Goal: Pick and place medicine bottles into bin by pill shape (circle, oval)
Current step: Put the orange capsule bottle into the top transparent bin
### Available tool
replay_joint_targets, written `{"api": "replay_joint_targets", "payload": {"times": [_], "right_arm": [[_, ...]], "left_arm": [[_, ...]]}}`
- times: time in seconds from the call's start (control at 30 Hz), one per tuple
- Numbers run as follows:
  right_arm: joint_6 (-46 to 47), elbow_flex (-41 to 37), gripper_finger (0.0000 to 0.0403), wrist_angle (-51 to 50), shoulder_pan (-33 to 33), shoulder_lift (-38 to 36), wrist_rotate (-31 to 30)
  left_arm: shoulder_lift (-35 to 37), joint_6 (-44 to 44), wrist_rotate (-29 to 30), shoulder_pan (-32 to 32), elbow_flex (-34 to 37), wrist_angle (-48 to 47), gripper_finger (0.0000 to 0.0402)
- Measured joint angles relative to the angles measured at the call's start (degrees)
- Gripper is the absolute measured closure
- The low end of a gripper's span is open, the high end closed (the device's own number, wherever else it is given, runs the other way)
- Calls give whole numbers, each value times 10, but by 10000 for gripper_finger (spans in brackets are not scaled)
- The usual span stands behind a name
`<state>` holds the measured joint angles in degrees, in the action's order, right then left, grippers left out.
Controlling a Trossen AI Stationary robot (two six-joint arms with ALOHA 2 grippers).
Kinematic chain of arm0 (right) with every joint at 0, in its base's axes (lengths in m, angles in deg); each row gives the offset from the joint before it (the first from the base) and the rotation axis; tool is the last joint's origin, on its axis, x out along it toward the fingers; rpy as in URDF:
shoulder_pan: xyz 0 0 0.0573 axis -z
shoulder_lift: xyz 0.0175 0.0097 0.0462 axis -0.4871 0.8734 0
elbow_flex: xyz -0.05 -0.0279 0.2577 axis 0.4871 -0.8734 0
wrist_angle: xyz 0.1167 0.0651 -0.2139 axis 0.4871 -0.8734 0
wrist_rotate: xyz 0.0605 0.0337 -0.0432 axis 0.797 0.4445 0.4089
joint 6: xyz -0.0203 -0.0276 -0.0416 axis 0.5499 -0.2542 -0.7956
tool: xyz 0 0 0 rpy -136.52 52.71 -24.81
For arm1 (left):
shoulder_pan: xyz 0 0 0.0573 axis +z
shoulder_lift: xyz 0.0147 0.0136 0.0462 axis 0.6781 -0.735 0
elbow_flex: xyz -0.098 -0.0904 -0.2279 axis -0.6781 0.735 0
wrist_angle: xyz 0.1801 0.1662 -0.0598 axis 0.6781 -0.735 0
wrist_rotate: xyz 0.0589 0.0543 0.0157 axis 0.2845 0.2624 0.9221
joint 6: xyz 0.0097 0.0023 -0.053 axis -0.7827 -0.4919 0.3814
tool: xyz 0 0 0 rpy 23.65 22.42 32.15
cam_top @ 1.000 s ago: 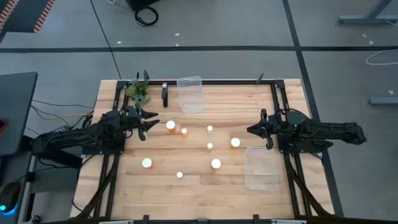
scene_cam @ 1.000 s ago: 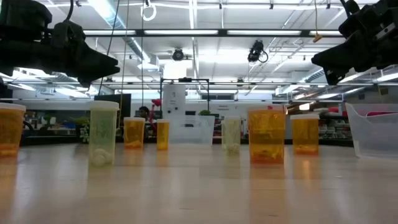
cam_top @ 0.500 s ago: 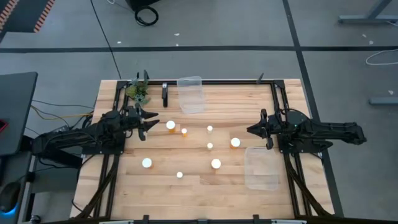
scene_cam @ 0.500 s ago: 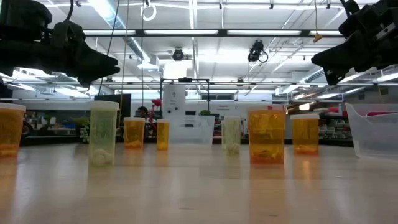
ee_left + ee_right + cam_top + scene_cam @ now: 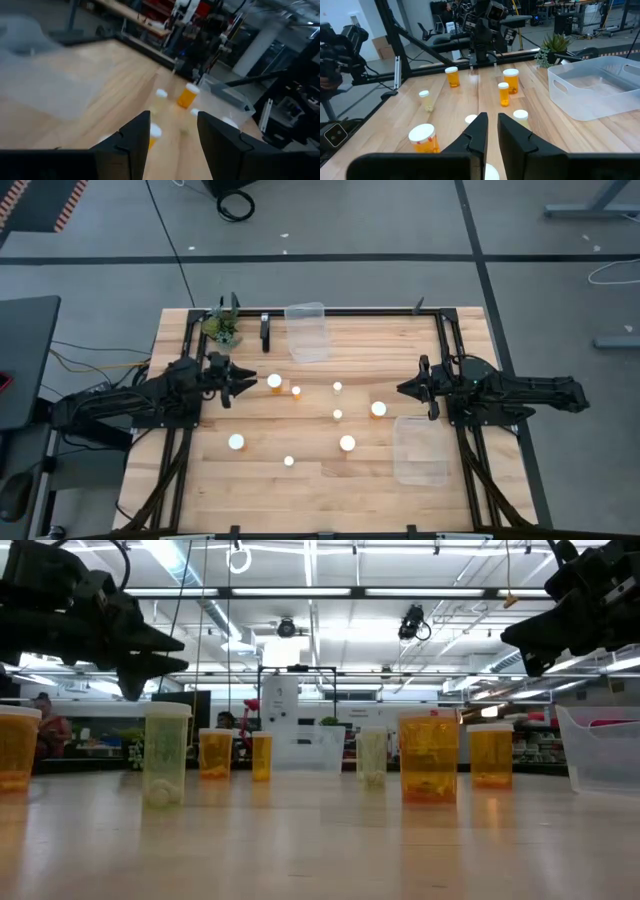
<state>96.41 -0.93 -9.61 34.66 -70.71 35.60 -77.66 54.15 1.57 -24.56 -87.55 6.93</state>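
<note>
Wooden table (image 5: 320,480), seemingly 8 bottles (image 5: 347,443)

both arms are up off the table, reaching in toward the middle from opposite sides. left gripper (image 5: 240,378) hangs over the left half, toward the far side, fingers pointing right; the wrist view shows a gap between its fingers (image 5: 131,140) and nothing in it, it's partly open. right gripper (image 5: 403,389) hangs over the right half, pointing left at the other arm, its fingers (image 5: 476,131) nearly together, holding nothing. seen from table level, both sit high above the surface.
</note>
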Motion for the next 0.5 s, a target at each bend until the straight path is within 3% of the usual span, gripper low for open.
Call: {"api": "replay_joint_targets", "payload": {"times": [0.17, 0.27, 0.5], "right_arm": [[0, 0, 354, 0, 0, 0, 0], [0, 0, 354, 0, 0, 0, 0], [0, 0, 354, 0, 0, 0, 0]], "left_arm": [[0, -28, -31, 0, 0, -30, 230], [-1, -75, -33, 0, 0, -43, 230], [-39, -93, -27, 0, 0, -73, 230]]}}
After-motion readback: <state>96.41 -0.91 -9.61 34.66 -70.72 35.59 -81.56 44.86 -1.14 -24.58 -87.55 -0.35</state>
